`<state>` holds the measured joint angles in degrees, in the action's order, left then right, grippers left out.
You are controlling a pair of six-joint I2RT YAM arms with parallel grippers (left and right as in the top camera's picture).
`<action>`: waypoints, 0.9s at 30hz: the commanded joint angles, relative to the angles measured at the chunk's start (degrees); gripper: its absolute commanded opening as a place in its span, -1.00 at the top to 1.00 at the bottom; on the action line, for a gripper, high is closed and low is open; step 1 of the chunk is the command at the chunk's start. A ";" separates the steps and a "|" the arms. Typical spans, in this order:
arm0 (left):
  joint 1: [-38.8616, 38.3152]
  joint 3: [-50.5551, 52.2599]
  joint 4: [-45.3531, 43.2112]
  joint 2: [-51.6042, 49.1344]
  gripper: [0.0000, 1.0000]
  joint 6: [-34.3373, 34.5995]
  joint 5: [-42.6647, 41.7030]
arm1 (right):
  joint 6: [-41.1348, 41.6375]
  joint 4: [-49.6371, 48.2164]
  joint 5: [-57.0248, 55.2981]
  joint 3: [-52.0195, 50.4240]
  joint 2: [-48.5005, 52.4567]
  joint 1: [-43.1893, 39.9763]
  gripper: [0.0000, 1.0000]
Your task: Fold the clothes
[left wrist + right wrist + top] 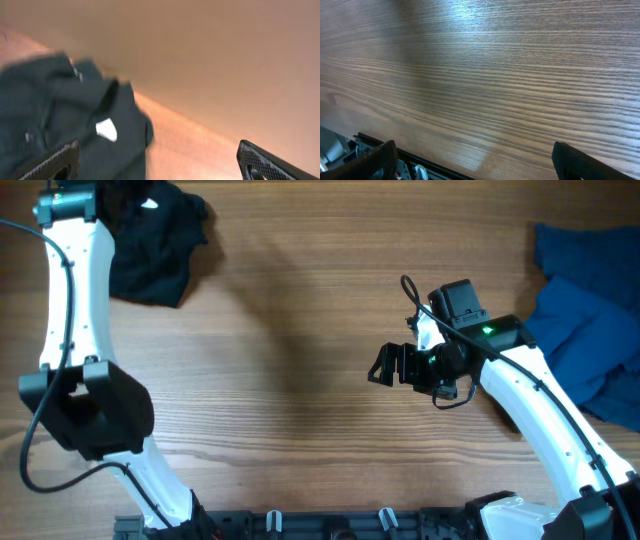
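Wooden table [300,300]; black shirt [160,250] by left gripper [159,152], blue clothes [590,320] beyond right gripper [385,365]; both spread apart, empty.

We see crumpled shirt [155,250] on table [300,330] at far left corner; other clothes [590,330] at right edge, well apart.

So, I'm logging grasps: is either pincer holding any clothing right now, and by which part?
Nothing is held. The left pincer stands open near the black shirt without gripping it; the right pincer is open over bare table.
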<state>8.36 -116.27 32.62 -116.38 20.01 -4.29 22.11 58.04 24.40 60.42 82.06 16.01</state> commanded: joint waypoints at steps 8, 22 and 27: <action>2.32 0.02 -18.78 -10.56 -1.00 -3.52 7.91 | -1.57 -0.15 0.87 -0.17 -0.20 0.20 -0.99; 6.56 0.02 -28.35 -26.69 -0.99 -7.82 13.42 | -1.09 -0.39 0.87 -0.17 -0.20 0.20 -0.99; 6.80 0.00 -28.15 -26.12 -0.99 -7.80 13.38 | -0.92 -0.28 0.90 -0.17 -0.20 0.20 -0.99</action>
<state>14.66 -116.25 4.38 -142.10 13.15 7.57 21.54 57.84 24.40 60.40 82.06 16.01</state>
